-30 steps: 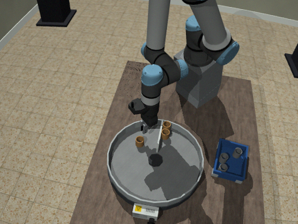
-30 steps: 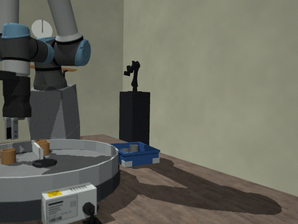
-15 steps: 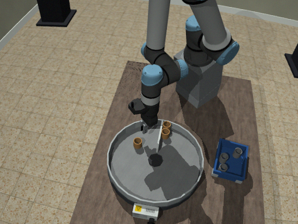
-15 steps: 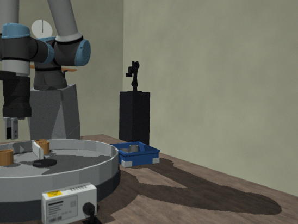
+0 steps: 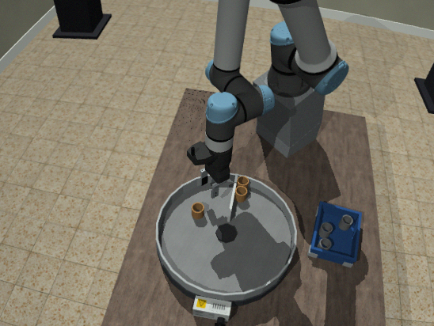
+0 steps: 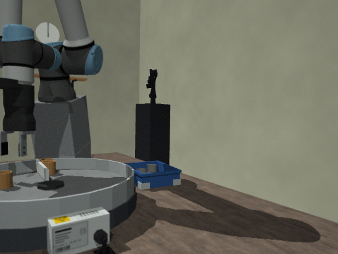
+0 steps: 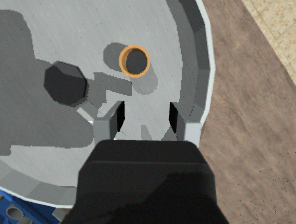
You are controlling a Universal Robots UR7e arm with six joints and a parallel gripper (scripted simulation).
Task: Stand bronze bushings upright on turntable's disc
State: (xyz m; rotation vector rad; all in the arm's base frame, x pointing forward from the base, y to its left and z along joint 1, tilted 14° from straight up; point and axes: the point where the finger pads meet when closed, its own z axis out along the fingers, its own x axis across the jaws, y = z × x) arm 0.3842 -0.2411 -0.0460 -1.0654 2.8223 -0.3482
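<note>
- Apparently the transfer is finished: 3 bronze bushings are seen on the disc (image 5: 190,253) (image 6: 102,174) (image 7: 150,20), 0 in the crate (image 5: 358,241) (image 6: 158,180) (image 7: 30,200) by the desk's (image 5: 352,158) (image 6: 191,197) (image 7: 240,130) right edge (top view).
- Three items only are noted in the crate, all grey: 3 steel bushings (image 5: 346,224) (image 6: 152,167) (image 7: 13,212), to be left there.
- The lone bronze bushing (image 5: 198,214) (image 6: 5,180) (image 7: 122,62) is stood upright on an open end, apart from the hub (image 5: 226,233) (image 6: 50,185) (image 7: 65,83), on the side toward the desk's left edge.
- Across the divider (image 5: 233,202) (image 6: 43,171) (image 7: 85,115), 2 more are stood upright: the nearer bushing (image 5: 241,198) (image 6: 52,167) and the farther bushing (image 5: 243,181). Contact between these 2 cannot be told.
- The gripper (image 5: 209,186) (image 6: 13,151) (image 7: 147,110) is held above the disc, its 2 fingers wide apart with 0 parts between them.
- Relative to the fingers, the lone bushing is lower and off to the side, toward the desk's near edge; it is not straddled.
- No further pick is judged to be needed; withdrawal should be made upward, the standing sleeves being easily tipped.
</note>
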